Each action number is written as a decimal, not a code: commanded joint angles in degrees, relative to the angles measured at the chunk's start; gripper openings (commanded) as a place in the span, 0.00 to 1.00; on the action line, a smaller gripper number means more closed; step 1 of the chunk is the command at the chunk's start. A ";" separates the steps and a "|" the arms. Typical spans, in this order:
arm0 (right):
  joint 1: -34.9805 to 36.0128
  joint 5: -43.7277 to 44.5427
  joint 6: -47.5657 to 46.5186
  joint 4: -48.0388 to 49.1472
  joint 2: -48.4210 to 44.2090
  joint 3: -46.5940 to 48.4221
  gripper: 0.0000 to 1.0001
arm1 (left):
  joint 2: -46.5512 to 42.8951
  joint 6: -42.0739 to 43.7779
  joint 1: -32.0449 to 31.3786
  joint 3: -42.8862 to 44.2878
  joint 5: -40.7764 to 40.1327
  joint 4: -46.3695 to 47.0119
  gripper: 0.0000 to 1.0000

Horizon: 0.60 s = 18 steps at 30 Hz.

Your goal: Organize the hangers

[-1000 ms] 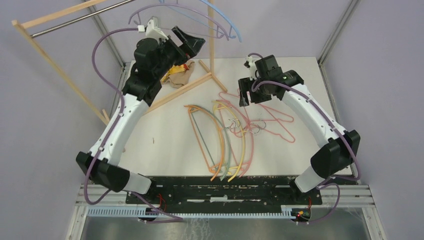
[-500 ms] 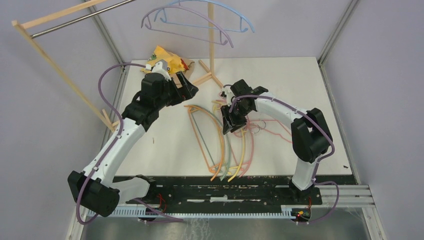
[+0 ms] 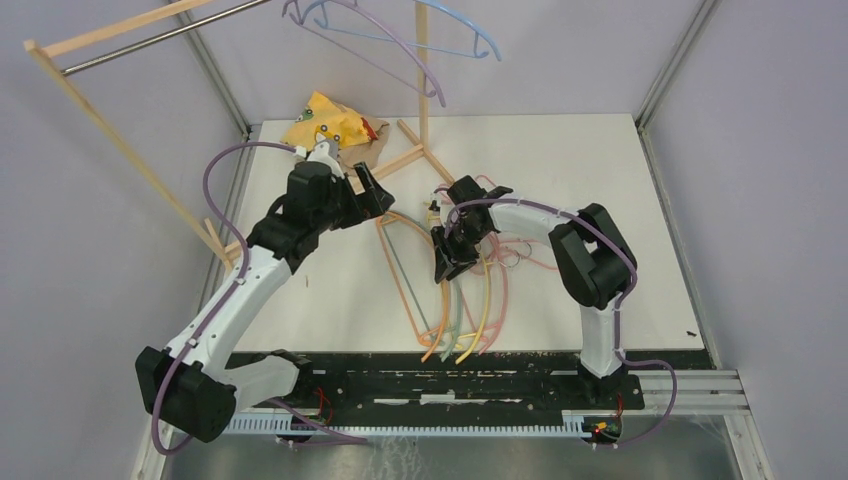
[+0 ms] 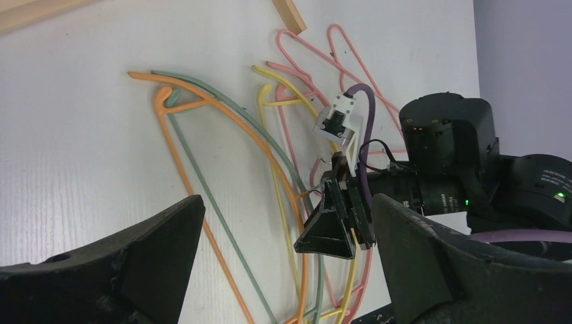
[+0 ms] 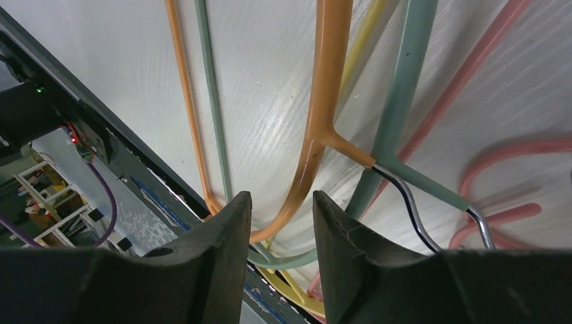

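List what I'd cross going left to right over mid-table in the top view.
In order: left gripper → orange hanger → right gripper → pink hanger.

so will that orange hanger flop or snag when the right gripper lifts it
Probably light and fairly stiff: the orange hanger is a thin moulded rod, though its long arc may flex. It likely snags, since it crosses the green hanger lying against it. Its glossy surface could slip in the right gripper.
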 commanded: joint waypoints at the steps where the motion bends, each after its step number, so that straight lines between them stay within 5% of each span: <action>1: 0.06 0.57 0.89 3.56 1.40 -0.45 0.47 | -2.66 2.50 0.11 -0.56 0.15 0.21 1.00; 10: 0.14 1.35 2.01 3.88 -0.32 0.57 0.34 | -4.44 2.25 -2.63 -4.82 1.85 0.27 0.93; 18: 0.12 4.04 7.02 0.30 -8.22 10.76 0.01 | -1.97 2.32 -14.69 -3.70 -5.21 1.90 0.90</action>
